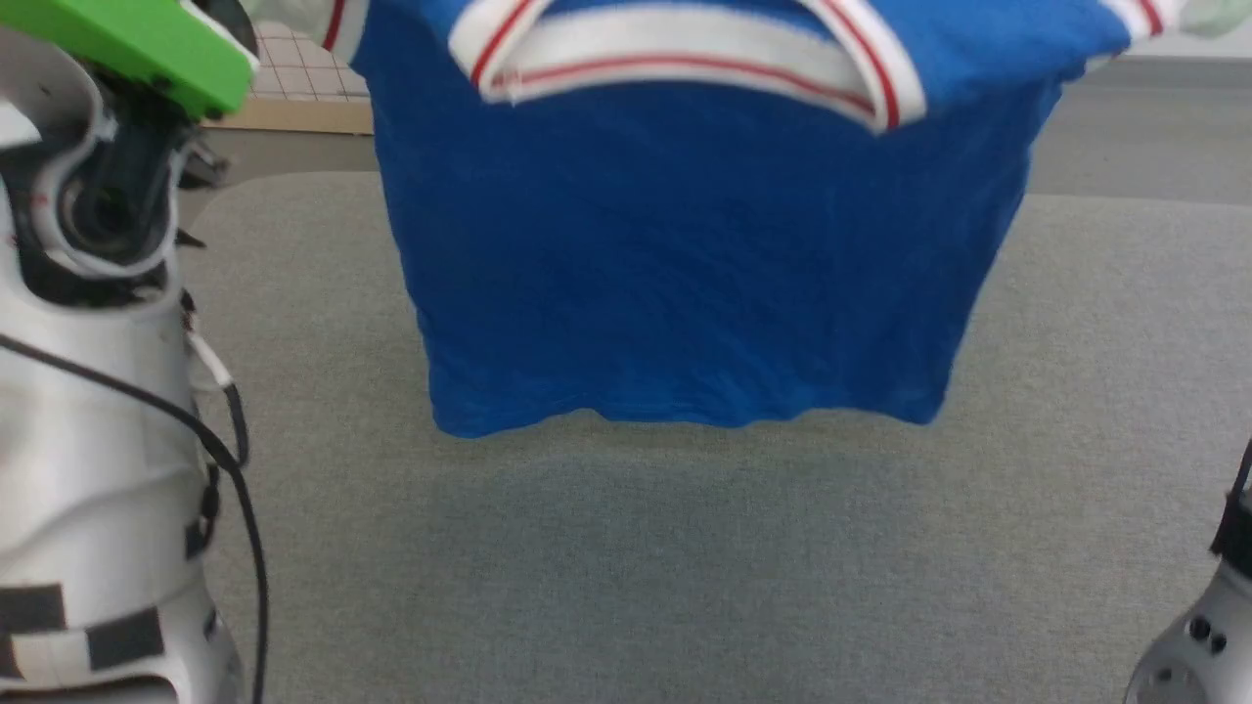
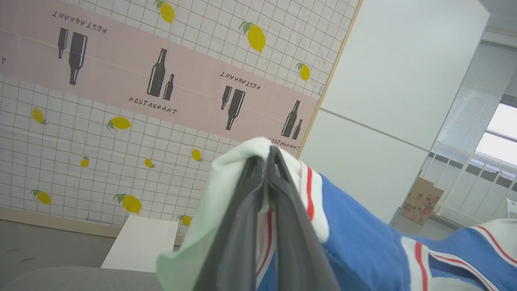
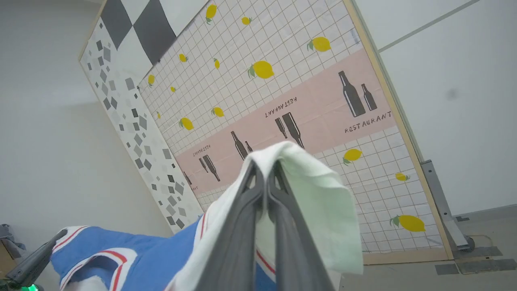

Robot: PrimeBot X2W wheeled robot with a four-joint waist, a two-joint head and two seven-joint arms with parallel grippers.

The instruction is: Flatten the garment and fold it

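The garment (image 1: pixel 685 254) hangs in the air over the grey table (image 1: pixel 685 557), spread wide, with its striped neck trim at the top and its blue hem just above the cloth surface. In the left wrist view my left gripper (image 2: pixel 267 157) is shut on a white sleeve of the garment (image 2: pixel 355 242). The right wrist view has my right gripper (image 3: pixel 264 167) shut on the other white sleeve of the garment (image 3: pixel 153 254), with the cloth draped over its fingers. My other arm's gripper (image 3: pixel 34 258) pokes in at the lower left there.
My left arm's pale forearm (image 1: pixel 98 420) with a green part and black cable rises at the left of the head view. A lemon-and-bottle patterned panel (image 2: pixel 121 101) stands beyond the table. A cardboard box (image 2: pixel 422 200) sits on the floor by a window.
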